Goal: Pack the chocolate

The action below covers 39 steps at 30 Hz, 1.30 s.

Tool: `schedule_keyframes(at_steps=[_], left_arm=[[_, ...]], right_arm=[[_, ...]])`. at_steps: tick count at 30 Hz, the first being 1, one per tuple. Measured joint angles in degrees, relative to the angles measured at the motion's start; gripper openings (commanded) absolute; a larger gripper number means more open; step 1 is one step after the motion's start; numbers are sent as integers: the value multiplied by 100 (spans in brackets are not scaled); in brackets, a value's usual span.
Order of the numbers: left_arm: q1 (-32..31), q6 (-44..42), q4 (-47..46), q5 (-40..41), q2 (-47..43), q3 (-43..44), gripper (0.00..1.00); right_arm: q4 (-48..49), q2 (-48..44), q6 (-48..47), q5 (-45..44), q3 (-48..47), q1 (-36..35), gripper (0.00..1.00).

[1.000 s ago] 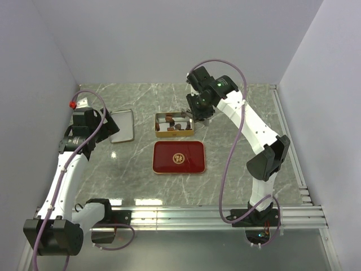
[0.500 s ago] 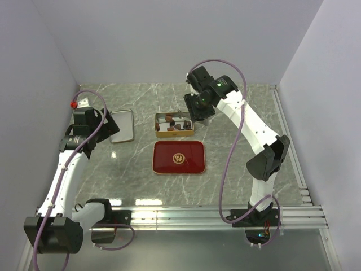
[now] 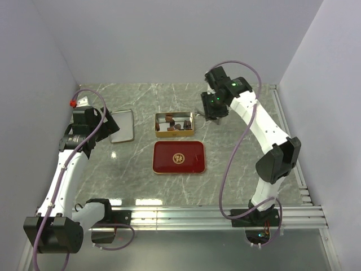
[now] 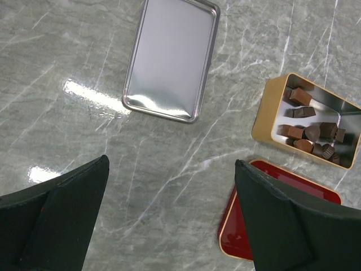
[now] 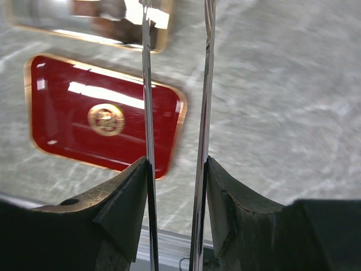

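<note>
Several pieces of chocolate (image 3: 176, 125) (image 4: 311, 134) lie inside an open gold box (image 3: 159, 125) (image 4: 265, 113) at the table's middle back. My right gripper (image 3: 214, 110) (image 5: 176, 169) hangs to the right of the box, shut on a pair of thin metal tongs (image 5: 148, 90). The tongs' two arms stand apart with nothing showing between them; their tips run out of the wrist view. My left gripper (image 3: 100, 127) (image 4: 172, 169) is open over bare marble at the left, holding nothing.
A red lid with a gold emblem (image 3: 179, 157) (image 5: 107, 118) (image 4: 231, 228) lies in front of the box. A silver tray (image 3: 121, 125) (image 4: 172, 59) lies at the left. Grey walls close off three sides; an aluminium rail (image 3: 225, 214) runs along the near edge.
My right gripper has swung to the right, away from above the gold box, carrying the tongs, and the tongs' arms have spread. The left arm has not moved.
</note>
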State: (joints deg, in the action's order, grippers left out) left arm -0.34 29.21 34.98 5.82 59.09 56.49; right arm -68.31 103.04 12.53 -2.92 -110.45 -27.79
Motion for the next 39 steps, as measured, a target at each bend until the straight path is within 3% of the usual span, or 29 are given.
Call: schedule_keyframes(at_steps=[10, 27, 39], left_arm=[[4, 2, -2, -2, -39, 0, 99], [4, 20, -2, -9, -144, -44, 100], [4, 20, 0, -9, -201, -87, 100]], right_arm=[[409, -1266, 17, -393, 1714, 960, 50], [1045, -2063, 216, -192, 3965, 966, 49], [1204, -2251, 348, 59, 4802, 955, 49]])
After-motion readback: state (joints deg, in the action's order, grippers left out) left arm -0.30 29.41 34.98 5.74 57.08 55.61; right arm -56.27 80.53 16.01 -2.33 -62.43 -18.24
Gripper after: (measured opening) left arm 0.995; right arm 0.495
